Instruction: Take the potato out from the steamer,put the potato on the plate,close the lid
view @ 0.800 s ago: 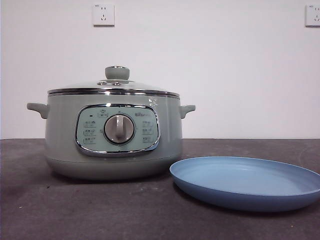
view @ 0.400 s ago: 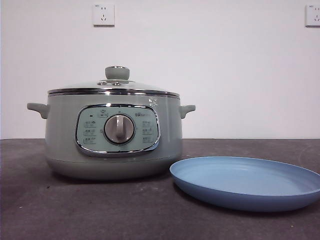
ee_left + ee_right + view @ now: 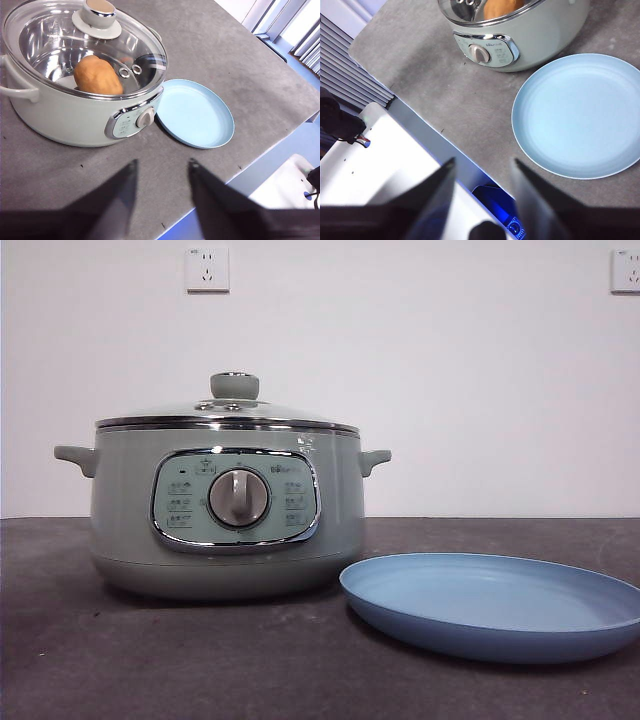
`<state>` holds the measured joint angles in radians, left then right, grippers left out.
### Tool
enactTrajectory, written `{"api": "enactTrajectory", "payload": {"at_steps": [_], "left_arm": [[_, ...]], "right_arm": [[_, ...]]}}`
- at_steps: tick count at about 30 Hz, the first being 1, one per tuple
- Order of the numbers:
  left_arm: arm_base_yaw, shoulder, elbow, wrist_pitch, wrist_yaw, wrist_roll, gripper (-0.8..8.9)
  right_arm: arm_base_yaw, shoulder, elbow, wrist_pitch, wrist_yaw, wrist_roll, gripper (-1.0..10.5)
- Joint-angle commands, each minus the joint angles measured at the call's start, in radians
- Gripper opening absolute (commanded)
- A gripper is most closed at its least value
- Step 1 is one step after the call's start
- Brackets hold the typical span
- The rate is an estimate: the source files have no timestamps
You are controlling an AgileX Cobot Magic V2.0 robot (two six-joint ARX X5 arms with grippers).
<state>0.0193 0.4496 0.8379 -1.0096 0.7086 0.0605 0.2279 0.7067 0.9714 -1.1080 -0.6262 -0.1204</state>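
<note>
The sage-green steamer (image 3: 226, 510) stands on the dark table with its glass lid (image 3: 228, 412) closed on top. Through the glass the orange-brown potato (image 3: 98, 76) lies inside the steamer (image 3: 75, 112); a sliver of potato (image 3: 501, 7) also shows under the lid in the right wrist view. The empty light blue plate (image 3: 495, 602) sits beside the pot, close to its control panel (image 3: 134, 120). My left gripper (image 3: 161, 166) hovers open above the table's front edge, away from the pot. My right gripper (image 3: 484, 164) is open too, high over the table edge beside the plate (image 3: 580, 115).
The table's front edge (image 3: 420, 122) drops off to a white machine base (image 3: 370, 165) below. A wall with two sockets (image 3: 207, 270) stands behind the pot. Bare grey tabletop (image 3: 60, 165) lies in front of the steamer.
</note>
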Motion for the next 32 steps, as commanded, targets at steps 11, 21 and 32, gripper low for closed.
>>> {"api": "enactTrajectory", "payload": {"at_steps": [11,21,32], "left_arm": [[-0.002,0.048,0.002,0.120,-0.002,-0.028,6.29],[-0.038,0.286,0.096,0.288,-0.020,-0.033,6.29],[-0.213,0.673,0.322,0.452,-0.190,0.002,6.28]], "right_arm": [[0.002,0.000,0.002,0.005,-0.002,-0.001,6.0],[0.002,0.006,0.002,0.021,-0.001,0.000,6.0],[0.002,0.045,0.002,0.024,0.000,0.000,6.0]]}}
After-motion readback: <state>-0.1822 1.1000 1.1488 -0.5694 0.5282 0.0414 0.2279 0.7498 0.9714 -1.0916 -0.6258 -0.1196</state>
